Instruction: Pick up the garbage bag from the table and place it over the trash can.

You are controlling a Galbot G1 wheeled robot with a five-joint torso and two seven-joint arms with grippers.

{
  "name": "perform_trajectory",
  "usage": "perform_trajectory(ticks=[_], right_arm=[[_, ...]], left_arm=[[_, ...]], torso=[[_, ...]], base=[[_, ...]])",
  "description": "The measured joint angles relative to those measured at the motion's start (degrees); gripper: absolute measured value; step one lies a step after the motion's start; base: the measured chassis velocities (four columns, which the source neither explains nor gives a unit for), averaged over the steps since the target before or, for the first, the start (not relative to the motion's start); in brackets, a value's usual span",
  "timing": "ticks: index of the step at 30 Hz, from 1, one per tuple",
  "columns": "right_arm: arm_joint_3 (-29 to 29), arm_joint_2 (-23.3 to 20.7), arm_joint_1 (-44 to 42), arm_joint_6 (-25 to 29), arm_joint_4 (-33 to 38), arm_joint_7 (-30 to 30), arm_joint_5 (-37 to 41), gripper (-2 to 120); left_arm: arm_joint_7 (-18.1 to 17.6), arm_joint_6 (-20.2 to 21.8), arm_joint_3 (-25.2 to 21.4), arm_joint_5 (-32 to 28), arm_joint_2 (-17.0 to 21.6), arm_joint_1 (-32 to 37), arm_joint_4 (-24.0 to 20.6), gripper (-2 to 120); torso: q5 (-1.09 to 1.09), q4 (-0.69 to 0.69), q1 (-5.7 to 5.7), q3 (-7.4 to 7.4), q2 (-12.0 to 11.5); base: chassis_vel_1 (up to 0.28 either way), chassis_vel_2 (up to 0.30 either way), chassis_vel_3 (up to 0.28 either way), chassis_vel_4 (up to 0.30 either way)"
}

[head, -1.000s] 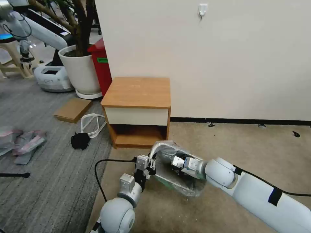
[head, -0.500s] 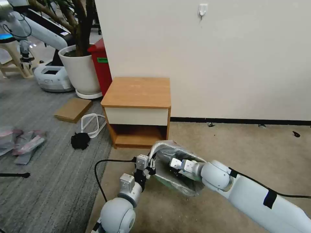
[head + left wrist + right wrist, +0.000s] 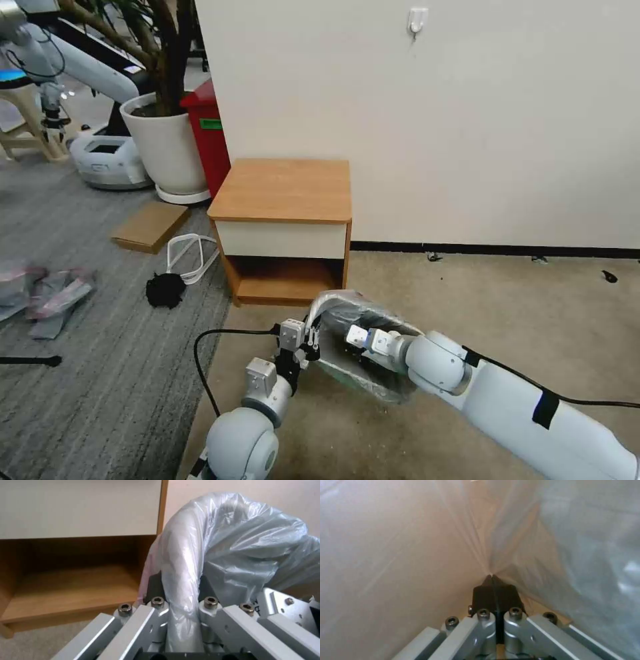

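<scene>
The crinkly translucent grey plastic garbage bag (image 3: 373,333) drapes over the tilted trash can's rim, just before the light-brown wooden nightstand (image 3: 283,220).

Plain cream wall (image 3: 467,120) with a white hook (image 3: 417,20) mounted high and a black skirting strip (image 3: 493,250) at its foot. Beige carpet (image 3: 533,307) below, grey ribbed carpet (image 3: 73,333) to the left. White plant pot (image 3: 167,147) beside a red bin (image 3: 210,133). Flat cardboard (image 3: 148,227) on the floor.

Our left gripper (image 3: 181,597) reaches forward and low, fingers clamped. Our right gripper (image 3: 492,578) stretches in from the right, fingers pressed together.
</scene>
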Motion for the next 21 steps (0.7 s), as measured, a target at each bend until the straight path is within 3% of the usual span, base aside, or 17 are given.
perform_trajectory(ticks=[21], right_arm=[[0.42,-0.1,-0.32,-0.41,1.9,2.38,1.81,0]], left_arm=[[-0.05,0.0,-0.37,-0.25,0.07,-0.55,0.86,6]], torso=[[0.0,0.0,0.0,0.0,0.0]], base=[[0.0,0.0,0.0,0.0]])
